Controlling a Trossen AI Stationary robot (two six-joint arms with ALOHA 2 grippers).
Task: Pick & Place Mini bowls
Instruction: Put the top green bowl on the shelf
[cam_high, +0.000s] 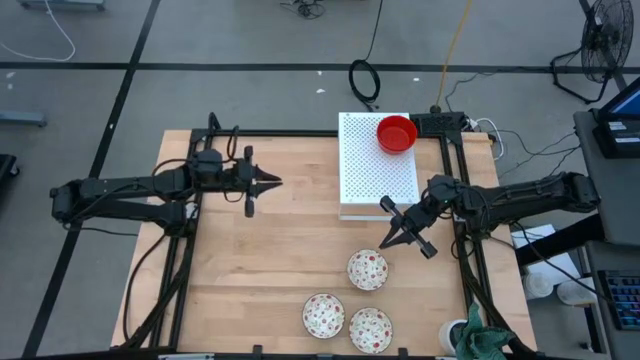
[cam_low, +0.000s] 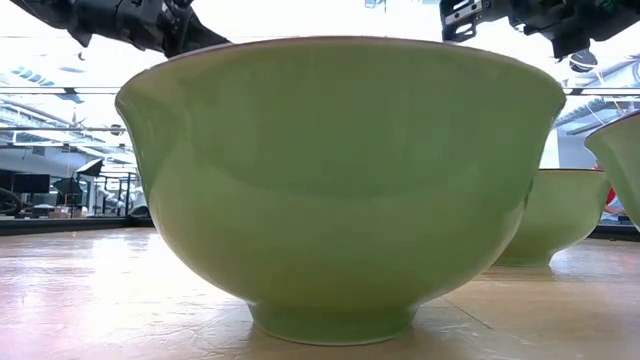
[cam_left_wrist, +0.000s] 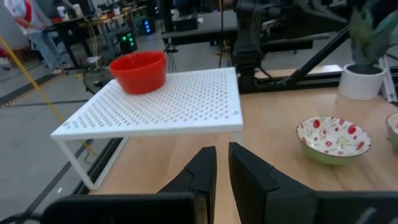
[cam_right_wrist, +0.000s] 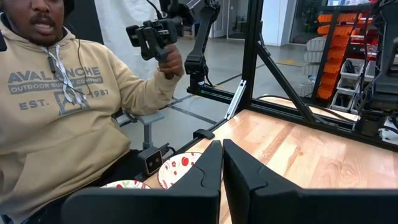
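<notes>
Three white mini bowls with red floral speckles stand on their bases on the wooden table near its near edge (cam_high: 367, 270), (cam_high: 323, 315), (cam_high: 370, 330). In the low view their outer walls look green, and the closest one (cam_low: 340, 190) fills the picture. A red bowl (cam_high: 397, 133) (cam_left_wrist: 139, 71) sits on the far corner of the white perforated board (cam_high: 375, 175); whether it is one bowl or a stack I cannot tell. My right gripper (cam_high: 385, 245) (cam_right_wrist: 222, 163) hovers shut just beyond the farthest floral bowl (cam_right_wrist: 185, 168). My left gripper (cam_high: 272, 183) (cam_left_wrist: 222, 167) is slightly open, above the table's middle left.
The perforated board (cam_left_wrist: 186, 99) stands raised on thin legs at the table's far right. A person in a beige hoodie (cam_right_wrist: 68, 106) sits at the near edge, holding a hand controller. A potted plant (cam_high: 475, 335) is at the near right corner. Black frame rails border the table.
</notes>
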